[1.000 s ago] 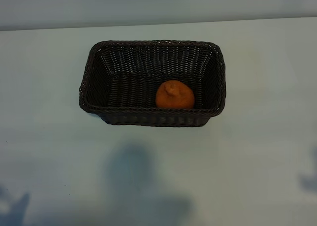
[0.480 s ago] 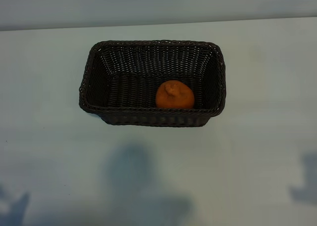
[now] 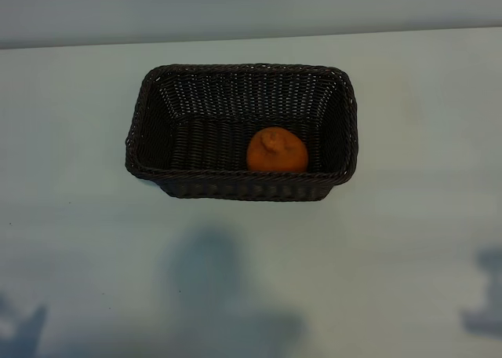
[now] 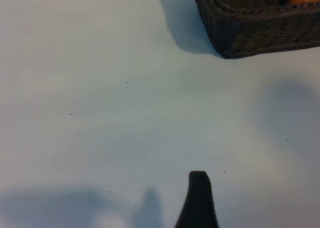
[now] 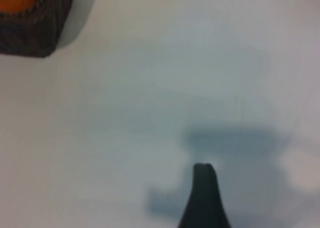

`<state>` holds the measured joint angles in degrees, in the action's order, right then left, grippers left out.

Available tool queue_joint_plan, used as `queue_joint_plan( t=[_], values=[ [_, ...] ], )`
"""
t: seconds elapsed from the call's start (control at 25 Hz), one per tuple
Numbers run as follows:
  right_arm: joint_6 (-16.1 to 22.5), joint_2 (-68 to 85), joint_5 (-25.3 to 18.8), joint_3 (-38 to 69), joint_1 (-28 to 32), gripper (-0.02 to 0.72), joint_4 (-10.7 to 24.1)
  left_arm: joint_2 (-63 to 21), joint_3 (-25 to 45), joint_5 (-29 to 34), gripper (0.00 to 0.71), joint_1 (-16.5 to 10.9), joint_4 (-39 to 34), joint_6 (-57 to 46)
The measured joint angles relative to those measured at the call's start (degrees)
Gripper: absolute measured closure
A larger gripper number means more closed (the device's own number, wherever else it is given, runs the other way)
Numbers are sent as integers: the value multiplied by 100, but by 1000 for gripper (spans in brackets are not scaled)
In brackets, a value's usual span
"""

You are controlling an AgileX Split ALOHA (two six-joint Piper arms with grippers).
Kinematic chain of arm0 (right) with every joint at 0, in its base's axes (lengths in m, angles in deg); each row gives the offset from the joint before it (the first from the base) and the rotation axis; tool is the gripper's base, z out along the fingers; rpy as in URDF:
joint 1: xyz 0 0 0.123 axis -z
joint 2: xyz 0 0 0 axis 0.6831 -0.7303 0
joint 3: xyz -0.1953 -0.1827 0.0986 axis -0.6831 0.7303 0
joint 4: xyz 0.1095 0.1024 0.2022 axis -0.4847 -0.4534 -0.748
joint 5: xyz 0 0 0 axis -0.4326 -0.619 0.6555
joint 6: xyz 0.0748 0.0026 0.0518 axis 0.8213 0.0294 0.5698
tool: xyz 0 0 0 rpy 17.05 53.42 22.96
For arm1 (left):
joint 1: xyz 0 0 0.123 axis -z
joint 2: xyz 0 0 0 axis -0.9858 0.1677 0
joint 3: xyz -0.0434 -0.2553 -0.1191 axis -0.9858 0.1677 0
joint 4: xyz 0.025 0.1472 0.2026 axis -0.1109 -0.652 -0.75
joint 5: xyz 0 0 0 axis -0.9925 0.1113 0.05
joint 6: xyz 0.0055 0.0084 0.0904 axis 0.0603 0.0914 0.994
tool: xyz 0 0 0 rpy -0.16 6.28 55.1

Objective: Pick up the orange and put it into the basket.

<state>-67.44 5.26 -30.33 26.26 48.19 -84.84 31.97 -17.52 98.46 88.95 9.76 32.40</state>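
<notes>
The left gripper point(image 4: 198, 200) hangs over bare table point(image 3: 78, 240), fingers spread, empty. Toward the table's far edge, the orange point(image 3: 276, 151) lies inside the basket point(image 3: 235, 187), against its near wall. The right gripper point(image 5: 204, 198), grip state untellable, should withdraw clear of the wicker.

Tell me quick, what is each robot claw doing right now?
Left gripper: open, holding nothing, over bare table.
Right gripper: holding nothing, over bare table; open or shut cannot be told.

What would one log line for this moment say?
orange: inside basket, near front wall | left claw: over bare table, holding nothing | right claw: likewise
</notes>
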Motion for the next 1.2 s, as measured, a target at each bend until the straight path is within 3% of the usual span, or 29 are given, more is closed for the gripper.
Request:
queue_joint_plan(
  t=[0.92, 1.2],
  values=[
    [0, 762, 44, 39, 0, 428, -64, 0, 0, 0, 120, 0, 0, 11],
    [0, 762, 489, 39, 0, 462, -69, 0, 0, 0, 120, 0, 0, 11]
  ],
)
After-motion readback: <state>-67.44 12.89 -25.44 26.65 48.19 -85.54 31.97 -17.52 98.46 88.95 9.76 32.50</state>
